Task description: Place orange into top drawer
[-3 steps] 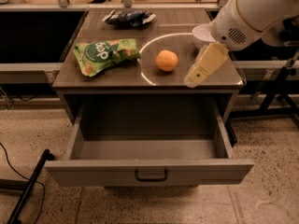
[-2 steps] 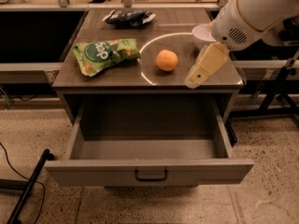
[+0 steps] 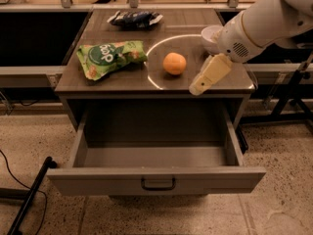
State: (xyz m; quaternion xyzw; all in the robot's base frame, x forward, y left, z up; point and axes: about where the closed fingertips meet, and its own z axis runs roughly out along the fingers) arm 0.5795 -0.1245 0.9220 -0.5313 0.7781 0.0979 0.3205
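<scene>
The small round orange fruit [image 3: 174,63] is sitting on the dark brown wooden desk [image 3: 122,80], toward the middle of its top and not far from the front edge. Its skin is looking matte and evenly orange, with a faint dimple near the top, and it is casting a soft shadow to one side. A thin pale ring of light [image 3: 155,58] is curving around it on the desk. The cream-coloured gripper [image 3: 198,86] is hanging just to the right of the orange, apart from it, angling down toward the desk's front edge; whether it is clenched or released cannot be told. Behind it, the white robot arm [image 3: 264,21] is partly covering a white bowl [image 3: 209,35]. A crumpled green snack bag [image 3: 110,57] is lying to the left of the orange, and a dark blue and white packet [image 3: 135,18] is resting at the back. Below the desk, the wide grey top drawer [image 3: 98,182] is standing pulled out, its dark metal handle [image 3: 158,184] facing forward.
</scene>
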